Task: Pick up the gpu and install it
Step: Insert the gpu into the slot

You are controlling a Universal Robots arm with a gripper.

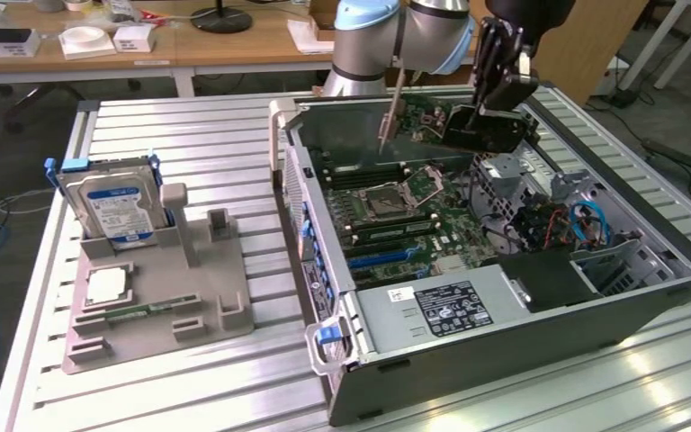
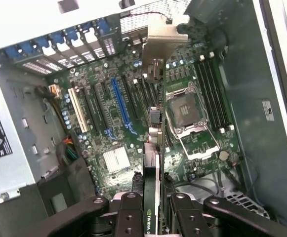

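Note:
The gpu hangs tilted above the far end of the open computer case, its silver bracket pointing down toward the exterior view's left. My gripper is shut on the card's upper edge. In the wrist view the gpu appears edge-on, running from my gripper out to the bracket. It floats above the motherboard, between the long blue slot and the processor socket, touching neither.
A grey fixture lies beside the case on the exterior view's left, holding a hard drive, a processor chip and a memory stick. The power supply and drive cage fill the case's near end.

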